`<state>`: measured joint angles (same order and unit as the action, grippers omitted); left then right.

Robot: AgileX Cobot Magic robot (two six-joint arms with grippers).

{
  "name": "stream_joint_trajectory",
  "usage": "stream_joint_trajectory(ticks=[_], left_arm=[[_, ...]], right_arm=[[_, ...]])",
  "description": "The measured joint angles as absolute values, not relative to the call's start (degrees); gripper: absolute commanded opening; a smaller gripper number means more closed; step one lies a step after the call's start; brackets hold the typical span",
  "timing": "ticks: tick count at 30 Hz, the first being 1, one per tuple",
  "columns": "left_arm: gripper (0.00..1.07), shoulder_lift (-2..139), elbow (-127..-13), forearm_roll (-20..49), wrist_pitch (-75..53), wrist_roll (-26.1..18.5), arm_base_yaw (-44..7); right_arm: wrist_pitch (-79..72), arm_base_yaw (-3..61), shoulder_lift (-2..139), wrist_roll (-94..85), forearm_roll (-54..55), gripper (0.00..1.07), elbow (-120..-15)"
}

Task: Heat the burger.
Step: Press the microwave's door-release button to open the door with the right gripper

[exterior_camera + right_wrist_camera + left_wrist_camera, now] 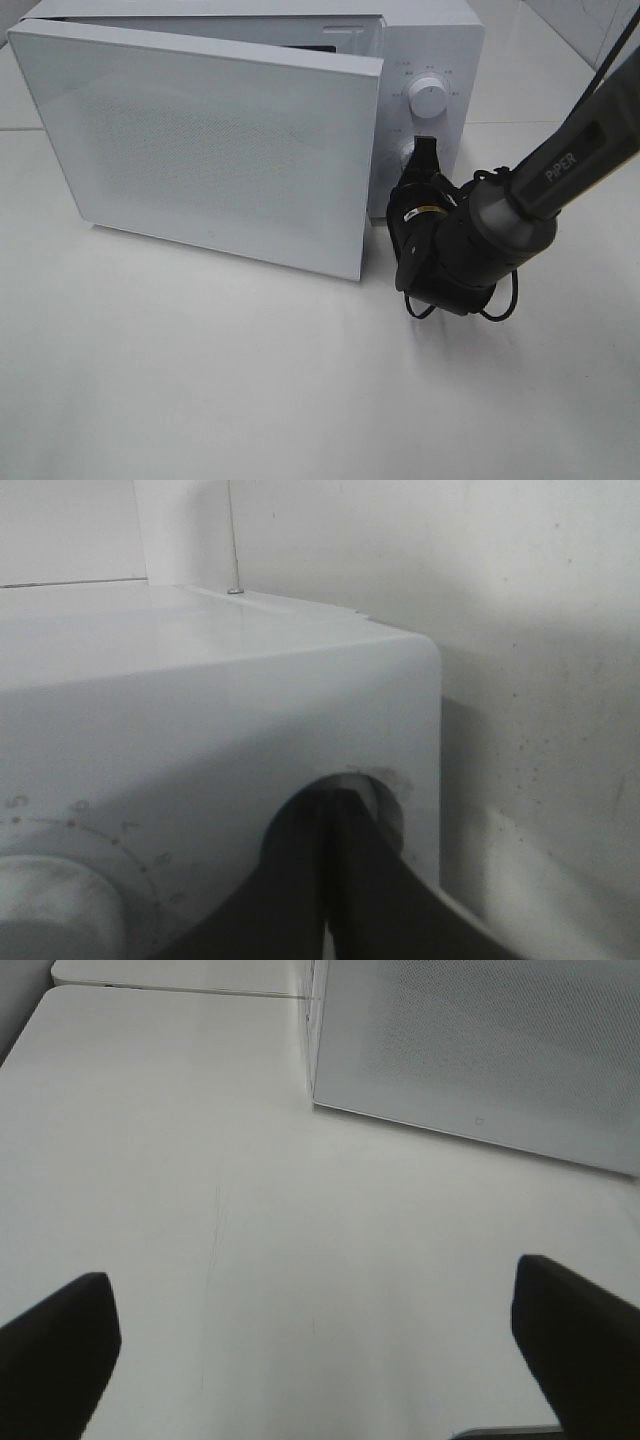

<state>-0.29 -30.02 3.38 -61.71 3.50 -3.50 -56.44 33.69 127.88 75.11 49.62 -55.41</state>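
Note:
The burger is out of view, and the white microwave's (pixel 430 50) inside is hidden behind its door (pixel 200 140), which stands ajar with its right edge swung away from the body. My right gripper (pixel 425 152) is shut, its fingertips (pixel 330 820) pressed together against the lower knob (pixel 375 798) on the control panel. Nothing shows between its fingers. In the left wrist view my left gripper (pixel 320 1360) is open over bare table, its two dark fingers (pixel 60 1345) wide apart and the door's perforated panel (pixel 480 1050) ahead of it.
The upper knob (pixel 428 97) sits above my right gripper on the panel. The microwave stands at the back of a white table (pixel 250 380). White tabletop lies beside the microwave.

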Motion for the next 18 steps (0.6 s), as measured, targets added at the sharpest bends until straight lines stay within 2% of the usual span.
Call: stream_joint_trajectory(ticks=[12, 18], left_arm=[[1.00, -0.3, -30.0, 3.4, -61.7, 3.5, -3.5], [1.00, -0.3, -30.0, 3.4, -61.7, 3.5, -3.5]], right_arm=[[-54.7, 33.6, 127.1, 74.4, 50.4, 0.00, -55.4], [-51.2, 32.4, 125.4, 73.8, 46.9, 0.00, -53.9]])
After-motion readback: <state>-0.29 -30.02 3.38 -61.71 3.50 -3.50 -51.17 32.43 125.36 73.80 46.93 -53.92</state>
